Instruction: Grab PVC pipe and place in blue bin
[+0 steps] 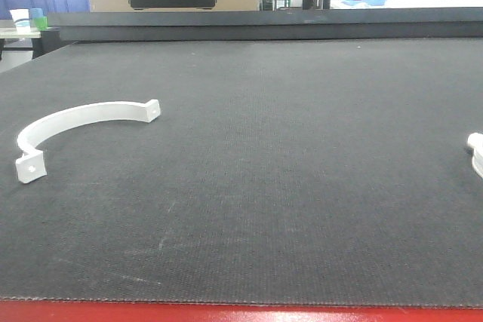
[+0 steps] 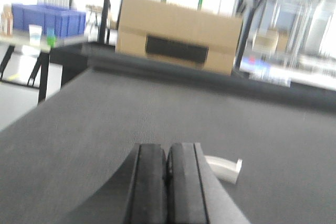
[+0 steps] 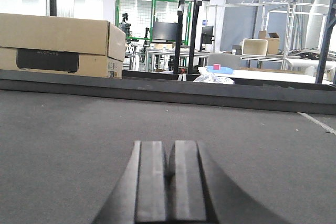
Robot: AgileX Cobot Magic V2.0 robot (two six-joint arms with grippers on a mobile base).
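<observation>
Low over mat, claws level, closed.

Workshop: cardboard box, workbenches.

pvc piece partly behind left gripper, blurry; white bit off right edge

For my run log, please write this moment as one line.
PVC pipe: on table, not grasped | left gripper: shut, empty, pipe ahead | right gripper: shut, empty
</observation>
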